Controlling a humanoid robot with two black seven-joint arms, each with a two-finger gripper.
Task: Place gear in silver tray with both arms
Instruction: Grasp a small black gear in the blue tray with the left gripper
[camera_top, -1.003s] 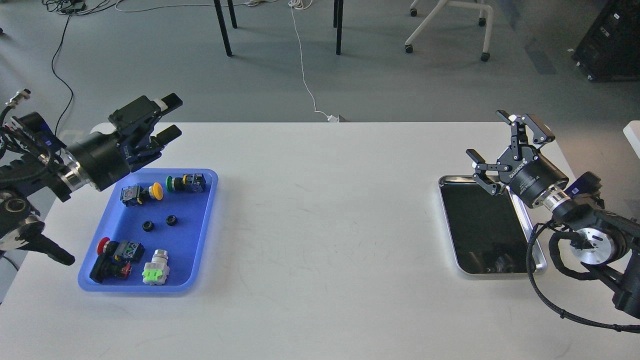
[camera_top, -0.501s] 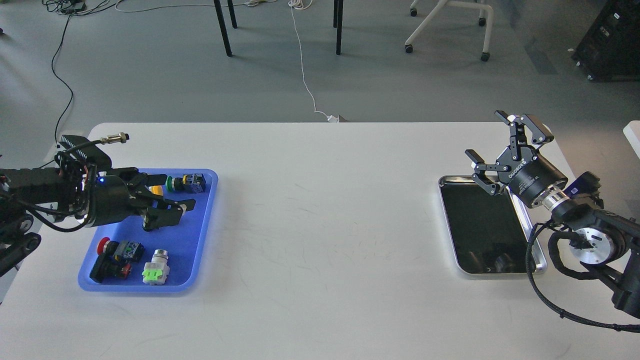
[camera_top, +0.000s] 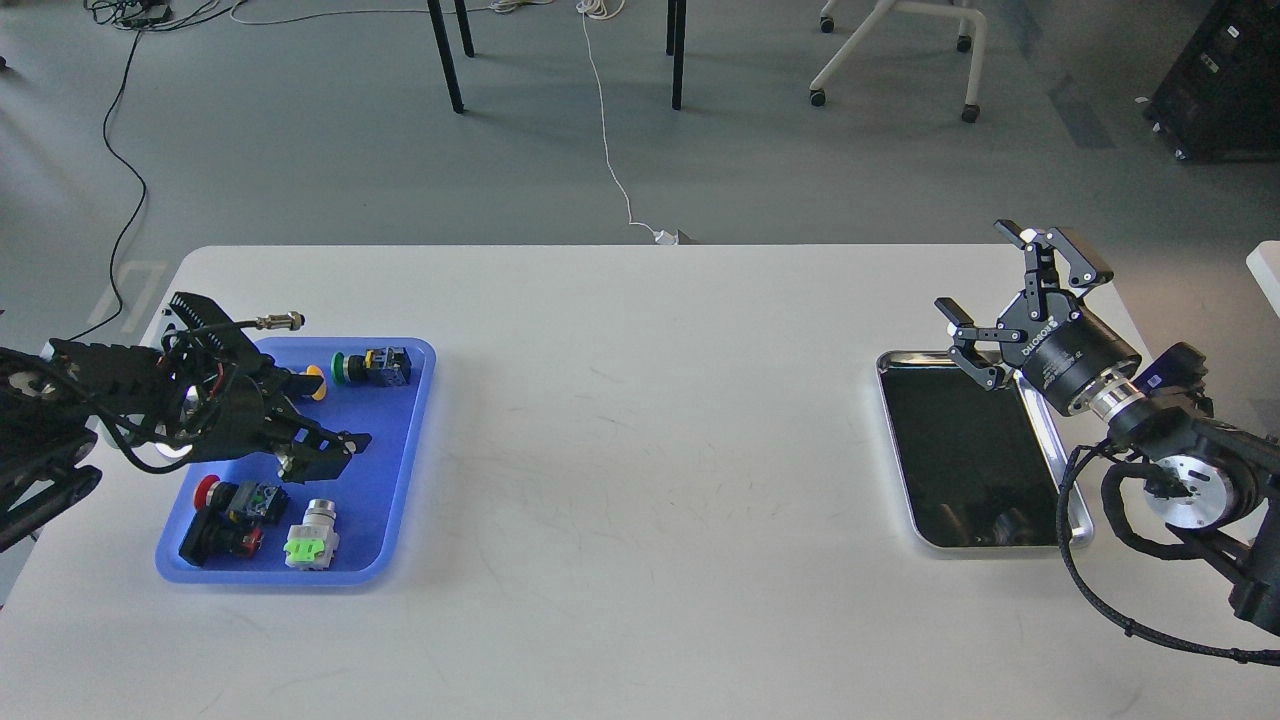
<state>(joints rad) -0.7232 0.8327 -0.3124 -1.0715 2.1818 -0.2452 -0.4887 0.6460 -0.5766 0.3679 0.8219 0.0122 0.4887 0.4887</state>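
The shiny rectangular silver tray (camera_top: 975, 455) holds nothing, so placing is undone. Far left of it, the left gripper (camera_top: 318, 452) reaches into the blue plastic tray (camera_top: 400, 440); its grip is unclear, the gear hidden. Above the silver tray's far edge, the right gripper (camera_top: 1010, 300) is spread and holds nothing.

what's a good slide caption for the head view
Left hand reaches into the blue tray of parts; right hand waits open above the empty silver tray.

- We're seeing a blue tray (camera_top: 415, 440) w/ red (camera_top: 206, 489), yellow (camera_top: 316, 383) & green (camera_top: 340, 368) buttons, plus a neon-green part (camera_top: 303, 549).
- The silver tray (camera_top: 1045, 430) is showing a dark, mirror-like bottom.
- Both our grippers (camera_top: 320, 452) (camera_top: 1010, 300) are looking black; the table (camera_top: 650, 450) is white.
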